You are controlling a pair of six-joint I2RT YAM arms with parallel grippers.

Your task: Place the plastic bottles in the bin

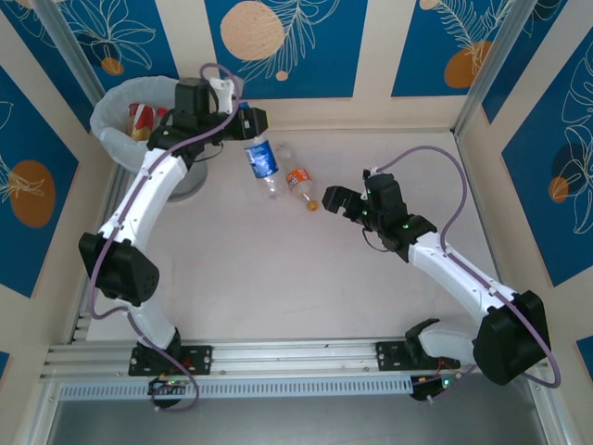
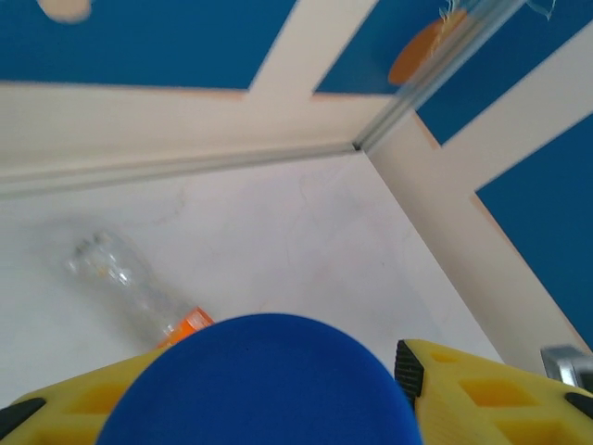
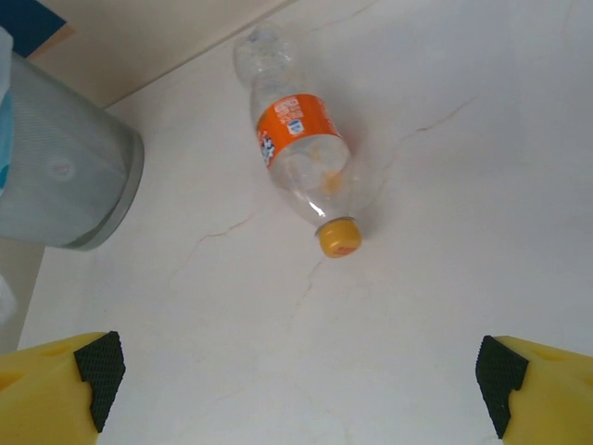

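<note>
- At the far left corner of the desk (image 1: 278, 287): round grey bin (image 1: 104, 130), lined with a white bag.
- Inside the bin, bottles (image 1: 141, 119) with red and yellow labels, lying against the side nearest the left arm.
- Just right of the bin, left tool (image 1: 248, 118) pinching a blue-label bottle (image 1: 263, 163) at the neck, its blue cap (image 2: 259, 389) wedged between the yellow fingers (image 2: 482, 389).
- Blue-label bottle outside the bin, on its right side, body slanting away from the tool toward the near edge; resting on the desk or lifted off it, cannot tell.
- Farther right of the bin, orange-label bottle (image 1: 297, 180) flat on its side on the desk, just beside the blue-label bottle, with its yellow cap (image 1: 312, 204) pointing away from the bin.
- Well to the right of the bin, right tool (image 1: 336, 199) spread wide and gripping nothing, close to the yellow cap but apart from it.
- From the right wrist, bare desk between the two yellow fingers, with the orange-label bottle beyond them and the bin's grey wall at the left edge.
</note>
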